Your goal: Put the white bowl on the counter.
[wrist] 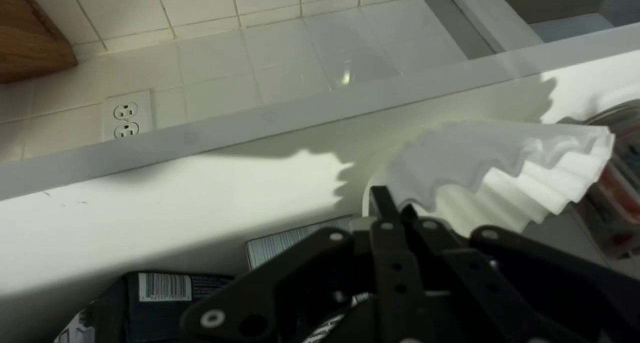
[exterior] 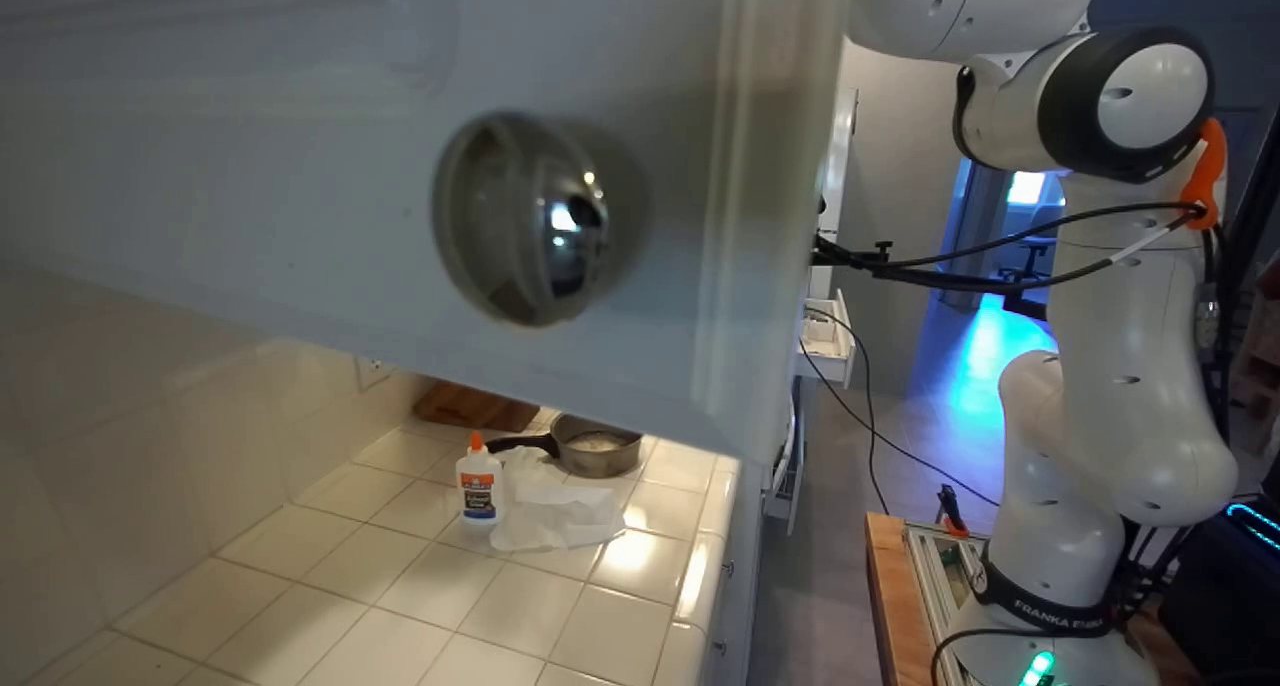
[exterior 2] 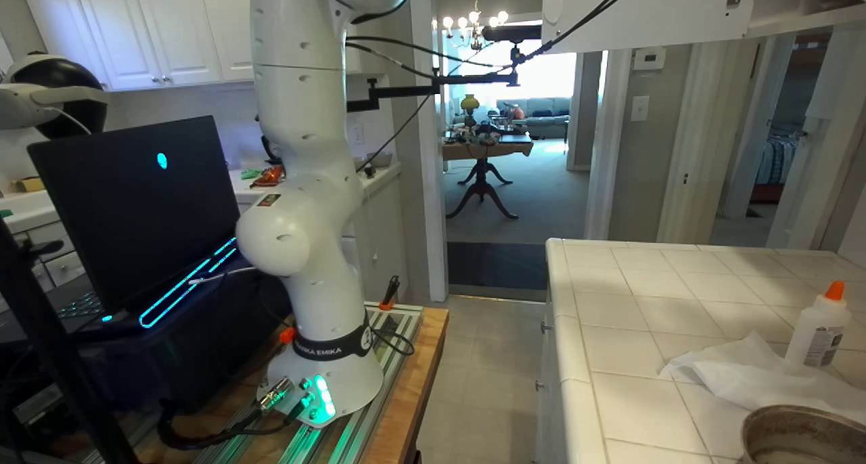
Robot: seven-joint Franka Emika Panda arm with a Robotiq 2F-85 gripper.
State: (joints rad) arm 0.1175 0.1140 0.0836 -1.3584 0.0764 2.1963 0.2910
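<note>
The white bowl, fluted and thin like paper, is in the wrist view on a white cabinet shelf, its wavy rim facing the camera. My gripper reaches its near left end. One finger lies against the grey inside, the tip of the other against the outer folds, and the jaws look shut on the rim; the fingertips partly hide the spot. Behind the left finger shows a smooth pale curved edge. The tiled counter lies below the cabinet and is also in an exterior view. Neither exterior view shows the gripper.
A raised cabinet door with a shiny knob blocks much of an exterior view. On the counter are a glue bottle, white paper and a pan. Boxes and packets flank the bowl.
</note>
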